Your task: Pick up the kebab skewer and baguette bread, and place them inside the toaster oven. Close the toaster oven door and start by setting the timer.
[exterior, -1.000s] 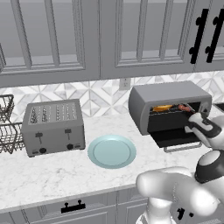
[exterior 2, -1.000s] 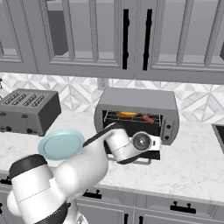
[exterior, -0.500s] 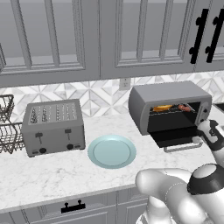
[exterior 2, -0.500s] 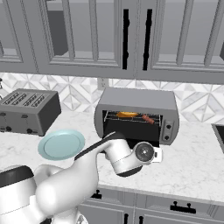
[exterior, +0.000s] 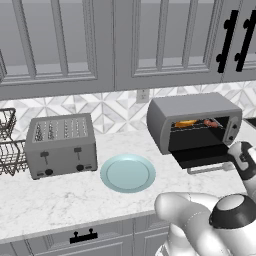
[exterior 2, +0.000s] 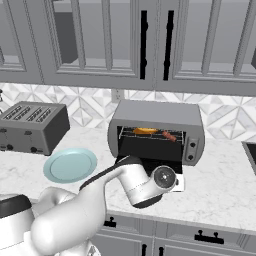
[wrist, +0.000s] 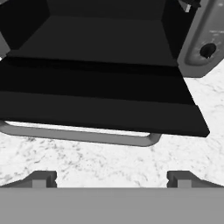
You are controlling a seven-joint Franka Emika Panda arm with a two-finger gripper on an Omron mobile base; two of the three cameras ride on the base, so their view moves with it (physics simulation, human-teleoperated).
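Your gripper (wrist: 112, 178) sits low in front of the toaster oven (exterior 2: 156, 131), fingers spread wide and pinching nothing, looking straight at the toaster oven door (wrist: 100, 107), which lies folded down flat with its bar handle (wrist: 81, 136) nearest you.

Watch the approach. If you come in too high, the fingertips would likely ride over the bar and press on the glass instead of catching under the handle. Lift the door with a sideways pull, I'd judge, and the whole oven could skid on the marble counter (exterior: 60, 197). The timer knob (wrist: 207, 50) sits on the panel to the right; a wide swing of the wrist could knock it early.

Inside the oven, on the wire rack, the baguette bread (exterior: 186, 123) lies to the left and the kebab skewer (exterior: 210, 122) to its right, close beside it; contact is too fine to call. The plate (exterior: 127, 172) holds nothing. The four-slot toaster's (exterior: 61, 144) slots look bare.
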